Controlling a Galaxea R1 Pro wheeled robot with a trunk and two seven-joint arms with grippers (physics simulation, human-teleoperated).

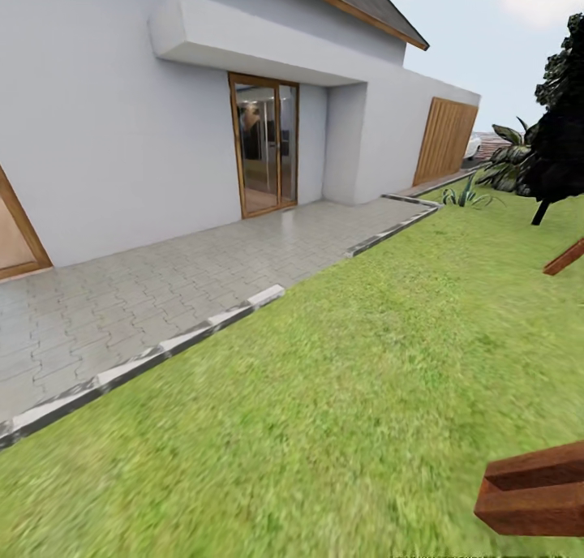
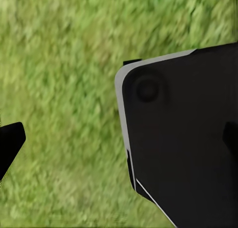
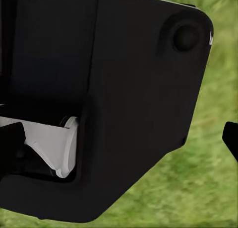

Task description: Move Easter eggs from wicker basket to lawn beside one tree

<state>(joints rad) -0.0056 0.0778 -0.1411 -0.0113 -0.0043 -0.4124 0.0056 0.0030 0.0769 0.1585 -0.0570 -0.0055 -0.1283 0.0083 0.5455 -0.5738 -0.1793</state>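
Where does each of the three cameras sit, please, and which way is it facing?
Head view: from the robot's head, looking forward and down across the lawn to a paved patio, a white house with a glass door, and a dark bushy tree.
Left wrist view: on the left arm, facing down at grass; a black part of the robot shows.
Right wrist view: on the right arm, facing grass past the robot's black casing.
All three views share the lawn.
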